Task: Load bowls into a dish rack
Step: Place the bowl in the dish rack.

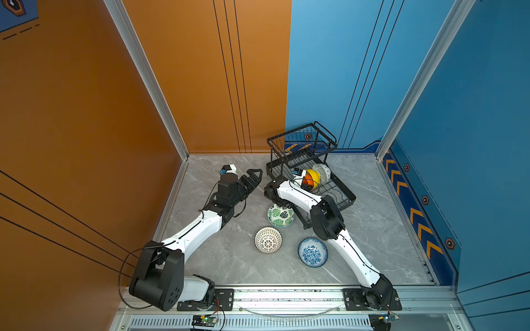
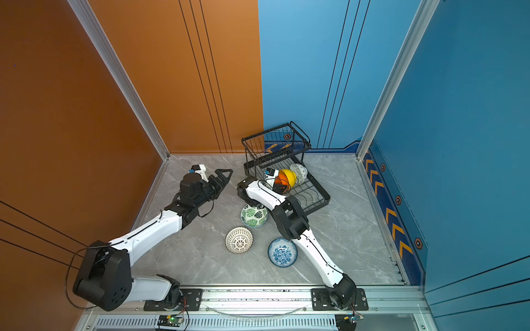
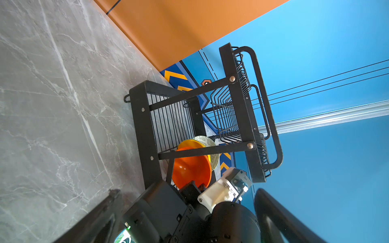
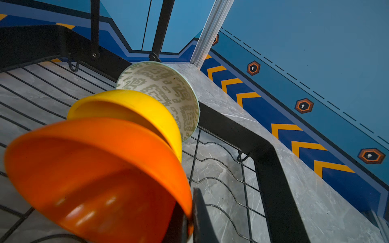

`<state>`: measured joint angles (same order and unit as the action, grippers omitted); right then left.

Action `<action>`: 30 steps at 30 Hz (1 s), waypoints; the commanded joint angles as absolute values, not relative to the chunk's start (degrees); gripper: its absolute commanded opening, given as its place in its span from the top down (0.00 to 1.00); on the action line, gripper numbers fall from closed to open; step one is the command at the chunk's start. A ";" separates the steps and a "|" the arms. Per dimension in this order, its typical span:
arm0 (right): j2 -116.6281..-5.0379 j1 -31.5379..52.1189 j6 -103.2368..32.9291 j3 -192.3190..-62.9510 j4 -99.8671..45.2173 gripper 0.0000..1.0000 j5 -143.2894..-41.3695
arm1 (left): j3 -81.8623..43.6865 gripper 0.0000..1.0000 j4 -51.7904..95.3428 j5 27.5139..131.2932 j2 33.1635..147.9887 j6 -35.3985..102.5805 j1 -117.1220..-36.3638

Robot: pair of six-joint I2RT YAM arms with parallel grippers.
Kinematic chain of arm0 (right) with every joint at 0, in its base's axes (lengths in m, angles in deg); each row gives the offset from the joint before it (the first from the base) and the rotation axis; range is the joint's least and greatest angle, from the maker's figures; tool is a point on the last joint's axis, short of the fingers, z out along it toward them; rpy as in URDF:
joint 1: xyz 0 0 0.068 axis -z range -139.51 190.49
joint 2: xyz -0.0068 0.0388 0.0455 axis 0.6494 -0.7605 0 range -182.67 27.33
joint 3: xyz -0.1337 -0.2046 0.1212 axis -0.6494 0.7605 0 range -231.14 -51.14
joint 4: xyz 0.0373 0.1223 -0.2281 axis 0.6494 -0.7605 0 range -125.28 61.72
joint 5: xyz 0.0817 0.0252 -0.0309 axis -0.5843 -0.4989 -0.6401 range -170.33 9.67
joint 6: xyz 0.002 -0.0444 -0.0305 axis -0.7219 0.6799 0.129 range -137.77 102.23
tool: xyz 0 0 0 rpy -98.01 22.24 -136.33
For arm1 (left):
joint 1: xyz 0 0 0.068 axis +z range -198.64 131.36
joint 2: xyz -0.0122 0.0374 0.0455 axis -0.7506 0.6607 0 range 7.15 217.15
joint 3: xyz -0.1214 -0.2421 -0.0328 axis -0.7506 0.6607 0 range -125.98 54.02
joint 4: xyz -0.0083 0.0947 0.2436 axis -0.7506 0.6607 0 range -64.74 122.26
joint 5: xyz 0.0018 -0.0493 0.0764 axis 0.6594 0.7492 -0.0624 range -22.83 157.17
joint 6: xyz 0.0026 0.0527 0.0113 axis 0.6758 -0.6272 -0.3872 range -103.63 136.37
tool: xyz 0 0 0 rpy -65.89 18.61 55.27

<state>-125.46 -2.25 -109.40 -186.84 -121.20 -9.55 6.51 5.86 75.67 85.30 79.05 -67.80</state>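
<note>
Black rack [image 3: 145, 134], three bowls [image 1: 315, 175] in, three out; jaws: left wide, right tight on orange bowl [image 4: 94, 168].

Glossy orange bowl [image 4: 94, 178], matt black wire dish rack [image 4: 271, 168], smooth marbled tabletop [image 1: 229, 258]

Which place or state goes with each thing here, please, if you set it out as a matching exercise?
Things:
1. orange bowl
2. yellow bowl
3. blue-and-white floral bowl
4. left gripper

Places or states:
A. upright on the table
B. jaws open, holding nothing
C. on edge in the dish rack, ungripped
D. rim clamped by the right gripper

Pairs: 1-D, 2-C, 3-A, 4-B
</note>
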 commanded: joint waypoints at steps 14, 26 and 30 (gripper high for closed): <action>-131.31 -4.26 -110.15 -188.77 -130.06 0.97 -18.27 | 7.70 0.02 3.90 77.81 85.02 79.97 -66.79; -132.44 -6.66 -109.89 -188.29 -130.06 0.92 -19.77 | 7.74 0.02 3.37 78.72 85.37 80.48 -66.83; -132.02 -6.79 -109.88 -188.16 -130.02 0.91 -20.77 | 7.96 0.02 3.28 78.70 85.28 80.45 -66.86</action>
<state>-126.90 -4.26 -110.87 -189.55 -121.20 -11.30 7.08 4.85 77.57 85.30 80.51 -67.34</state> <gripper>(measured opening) 0.089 0.981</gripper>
